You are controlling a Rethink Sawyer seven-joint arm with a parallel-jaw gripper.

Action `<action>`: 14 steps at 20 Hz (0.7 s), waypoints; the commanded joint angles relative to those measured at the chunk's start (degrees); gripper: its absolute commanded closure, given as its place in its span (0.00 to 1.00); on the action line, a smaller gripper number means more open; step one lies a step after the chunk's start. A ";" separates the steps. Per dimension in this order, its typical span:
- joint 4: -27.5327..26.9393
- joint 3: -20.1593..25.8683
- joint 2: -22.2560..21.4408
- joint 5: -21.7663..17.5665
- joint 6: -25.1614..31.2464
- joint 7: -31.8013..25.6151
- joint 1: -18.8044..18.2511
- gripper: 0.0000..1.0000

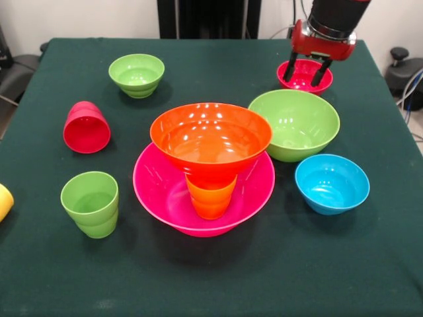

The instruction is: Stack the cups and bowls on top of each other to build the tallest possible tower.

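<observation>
The tower stands mid-table: a very large pink bowl [153, 191] holds an upright orange cup [211, 199], and a large orange bowl [210, 135] rests on that cup. My gripper [306, 71] is open at the far right, its fingers [322, 71] spread low over the small red bowl [305, 82]; contact cannot be told. A large green bowl [295, 125] and a small blue bowl [332, 184] sit right of the tower. On the left are a small green bowl [137, 74], a red cup [86, 127] on its side, an upright green cup [90, 204] and a yellow cup [3, 201] cut off by the edge.
A dark green cloth [218, 277] covers the table. The large green bowl nearly touches the pink bowl's rim and lies just in front of the small red bowl. Cables [413, 99] hang beyond the table's right side.
</observation>
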 commanded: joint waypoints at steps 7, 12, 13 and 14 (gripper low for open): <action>-2.67 1.37 1.33 1.15 -3.75 5.49 1.21 0.00; -2.93 1.12 1.85 1.61 -3.61 6.32 1.94 0.00; -2.98 1.09 1.84 1.76 -3.34 6.50 2.21 0.00; -3.05 0.93 1.85 1.72 -3.23 6.53 2.39 0.00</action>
